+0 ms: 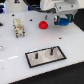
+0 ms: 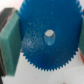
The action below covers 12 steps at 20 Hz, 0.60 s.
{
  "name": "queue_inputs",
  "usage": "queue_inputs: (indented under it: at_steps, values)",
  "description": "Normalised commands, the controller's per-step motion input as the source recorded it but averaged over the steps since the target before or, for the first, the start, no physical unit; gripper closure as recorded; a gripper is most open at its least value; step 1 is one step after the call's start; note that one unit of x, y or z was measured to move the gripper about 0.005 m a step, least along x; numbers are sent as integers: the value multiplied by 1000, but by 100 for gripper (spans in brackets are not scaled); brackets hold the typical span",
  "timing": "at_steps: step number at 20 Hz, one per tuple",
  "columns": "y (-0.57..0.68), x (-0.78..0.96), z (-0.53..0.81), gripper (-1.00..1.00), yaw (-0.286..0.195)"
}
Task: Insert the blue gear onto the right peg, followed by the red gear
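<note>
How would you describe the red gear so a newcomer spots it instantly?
Start at the white table in the exterior view, then look toward its far edge, beside the gripper. The red gear lies there: small, round, the table's only bright-red thing.

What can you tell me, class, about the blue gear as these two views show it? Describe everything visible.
The blue gear is a flat, bright-blue toothed disc with a round centre hole and looks like plastic. It sits in the claw, teal pads pressing on opposite edges in the wrist view. In the exterior view a large blue part shows in the claw, above the white table, near the red gear and away from the peg plate.
</note>
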Motion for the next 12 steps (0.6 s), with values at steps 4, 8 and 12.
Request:
queue_inputs:
  at_steps: [4,8,12]
  values:
    - [-336,659,541,100,0]
    - [-271,704,473,100,0]
    - [-293,755,449,100,0]
